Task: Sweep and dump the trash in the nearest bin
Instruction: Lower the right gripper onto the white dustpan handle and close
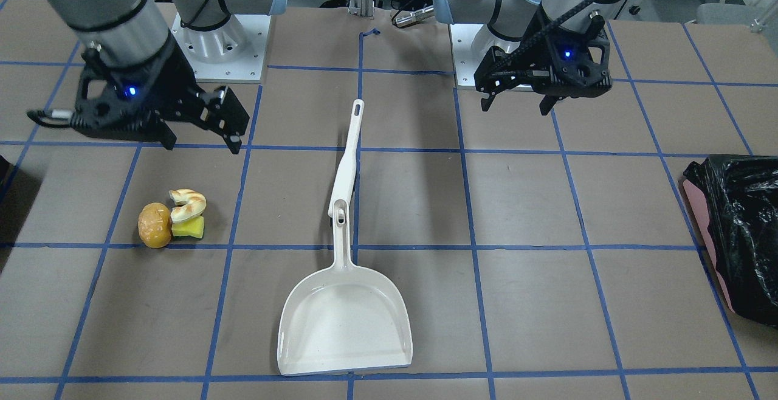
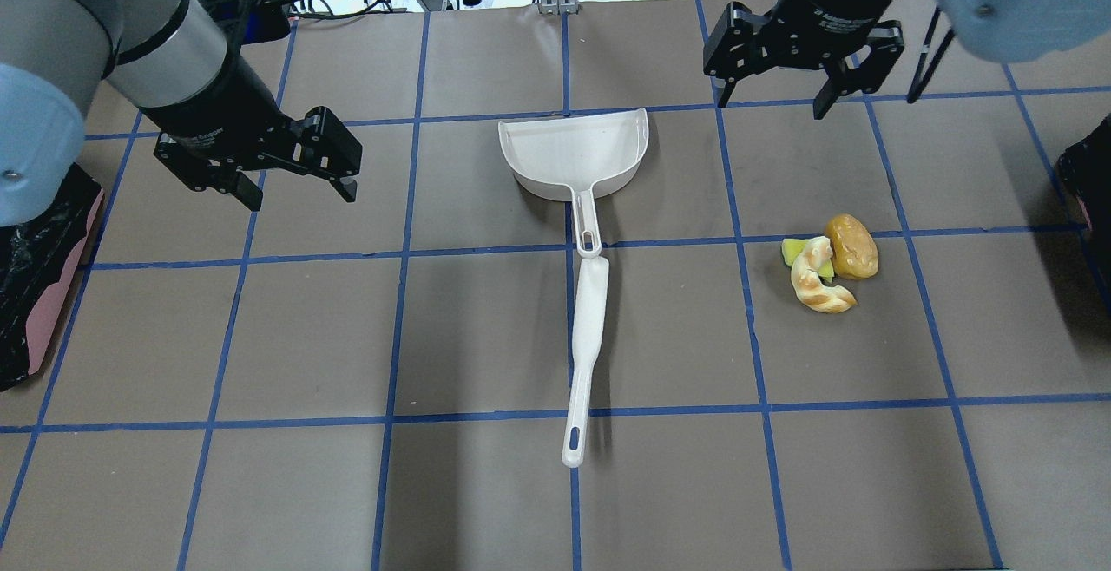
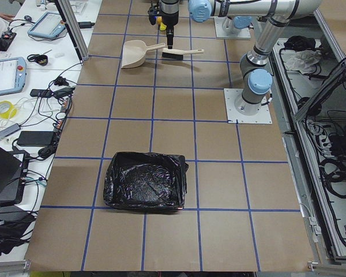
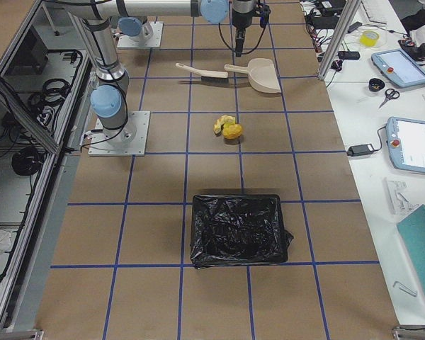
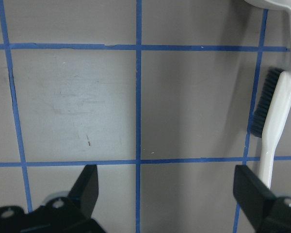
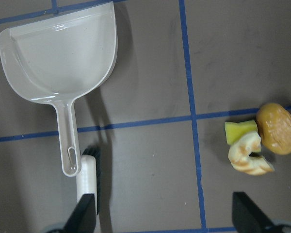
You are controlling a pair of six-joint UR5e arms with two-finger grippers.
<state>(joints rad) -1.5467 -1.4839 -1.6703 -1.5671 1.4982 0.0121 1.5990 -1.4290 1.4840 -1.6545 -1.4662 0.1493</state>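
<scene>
The trash lies in a tight cluster on the table: an orange-brown bun [image 2: 851, 246], a glazed ring pastry [image 2: 816, 278] and a yellow-green block [image 2: 792, 252]. They also show in the right wrist view: bun [image 6: 276, 128], pastry [image 6: 249, 156], block [image 6: 239, 131]. The white dustpan [image 2: 575, 150] lies at mid-table, with a white brush [image 2: 587, 337] lying with its bristle end at the dustpan's handle. My right gripper [image 2: 771, 107] is open and empty, hovering beyond the trash. My left gripper [image 2: 299, 198] is open and empty, hovering left of the dustpan.
A bin lined with a black bag [image 2: 35, 276] stands at the table's left edge. Another dark bin [image 2: 1089, 172] shows at the right edge. Blue tape lines grid the brown table [image 2: 486, 328].
</scene>
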